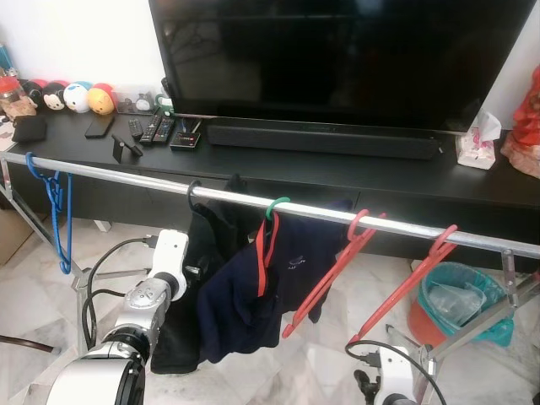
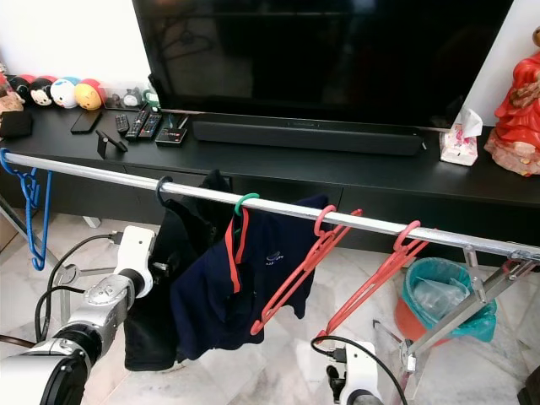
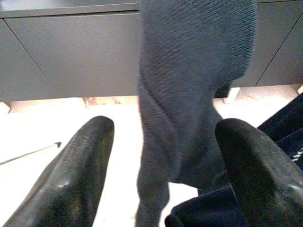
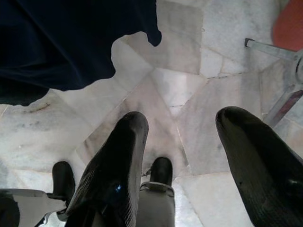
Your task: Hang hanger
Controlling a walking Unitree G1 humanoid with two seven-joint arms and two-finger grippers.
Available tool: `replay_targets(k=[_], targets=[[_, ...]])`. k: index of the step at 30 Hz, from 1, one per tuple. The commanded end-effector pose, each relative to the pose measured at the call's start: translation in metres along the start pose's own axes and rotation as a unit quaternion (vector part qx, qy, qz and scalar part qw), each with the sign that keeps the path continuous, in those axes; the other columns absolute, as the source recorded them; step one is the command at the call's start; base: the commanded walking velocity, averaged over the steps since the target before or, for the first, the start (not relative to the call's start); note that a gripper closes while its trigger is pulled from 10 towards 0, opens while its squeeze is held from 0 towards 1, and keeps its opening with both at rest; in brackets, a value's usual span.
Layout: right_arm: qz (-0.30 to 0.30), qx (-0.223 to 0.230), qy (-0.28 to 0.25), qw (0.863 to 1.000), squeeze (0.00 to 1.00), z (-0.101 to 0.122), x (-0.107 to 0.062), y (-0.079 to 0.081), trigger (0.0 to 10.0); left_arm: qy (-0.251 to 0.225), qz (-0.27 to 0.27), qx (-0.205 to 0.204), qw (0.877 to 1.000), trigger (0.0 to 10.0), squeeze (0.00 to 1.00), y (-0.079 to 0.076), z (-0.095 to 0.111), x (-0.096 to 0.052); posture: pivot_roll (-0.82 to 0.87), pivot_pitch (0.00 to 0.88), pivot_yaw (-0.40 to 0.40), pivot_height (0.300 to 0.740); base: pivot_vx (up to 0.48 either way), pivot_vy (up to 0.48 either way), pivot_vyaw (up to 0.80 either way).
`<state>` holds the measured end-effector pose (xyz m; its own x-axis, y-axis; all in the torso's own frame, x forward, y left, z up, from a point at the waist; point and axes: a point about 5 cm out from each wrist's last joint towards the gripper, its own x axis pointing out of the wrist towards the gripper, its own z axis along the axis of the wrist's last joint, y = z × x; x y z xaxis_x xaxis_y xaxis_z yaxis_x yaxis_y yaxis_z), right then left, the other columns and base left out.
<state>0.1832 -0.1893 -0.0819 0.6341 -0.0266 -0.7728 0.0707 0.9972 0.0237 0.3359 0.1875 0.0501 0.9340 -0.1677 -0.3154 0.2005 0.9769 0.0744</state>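
1. Background: a large dark television (image 1: 337,59) fills the upper part of the frame, standing on a long black desk (image 1: 354,173) with a black soundbar (image 1: 321,139) in front of it. The floor (image 4: 180,90) is pale marble tile.
2. Desk contents: round plush toys (image 1: 76,97) and several remote controls (image 1: 156,128) sit at upper left; a tissue box (image 1: 475,143) sits at upper right.
3. Rail: a silver clothes rail (image 1: 253,201) crosses the frame from middle left, sloping down to lower right.
4. Items on the rail, left to right: a blue hanger (image 1: 57,211) at far left; a black garment (image 1: 202,278) on a black hook; a navy shirt (image 1: 278,270) on a hanger with a green hook (image 1: 275,205); two empty red hangers (image 1: 333,270) (image 1: 405,287), both hooked on the rail and tilted toward lower left.
5. A bin with a teal liner (image 1: 460,299) stands on the floor at lower right, behind the rail stand.
6. Left gripper (image 3: 163,156): the arm shows at lower left of the head views, reaching toward the black garment. In the left wrist view its fingers (image 3: 80,170) are spread wide, with a fold of the dark fabric hanging between them. Contact cannot be confirmed.
7. Right gripper (image 4: 189,156): low at the bottom of the frame, pointed at the floor. Fingers (image 4: 118,161) are wide apart and hold nothing; the hem of the navy shirt hangs at the upper left of the right wrist view.
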Motion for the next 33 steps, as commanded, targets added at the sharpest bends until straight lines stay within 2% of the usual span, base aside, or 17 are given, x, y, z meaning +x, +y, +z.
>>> replay_targets(k=[1, 12, 33], targets=[[-0.002, 0.0, 0.002, 1.0, 0.0, 0.0, 0.0, 0.001, 10.0, 0.016, -0.003, 0.001, 1.0, 0.0, 0.0, -0.002, -0.007, -0.001, -0.09, 0.0, -0.012, 0.74, 0.0, 0.0, 0.0], [-0.003, 0.0, 0.002, 1.0, 0.0, 0.001, 0.001, 0.002, 10.0, 0.011, 0.001, -0.004, 1.0, 0.0, 0.0, -0.005, -0.006, 0.0, -0.09, 0.0, -0.014, 0.74, 0.0, 0.0, 0.0], [-0.006, 0.001, 0.006, 1.0, 0.0, -0.006, -0.003, -0.009, 10.0, 0.016, 0.014, -0.009, 1.0, 0.0, 0.0, -0.006, -0.015, -0.004, -0.08, 0.0, -0.011, 0.74, 0.0, 0.0, 0.0]])
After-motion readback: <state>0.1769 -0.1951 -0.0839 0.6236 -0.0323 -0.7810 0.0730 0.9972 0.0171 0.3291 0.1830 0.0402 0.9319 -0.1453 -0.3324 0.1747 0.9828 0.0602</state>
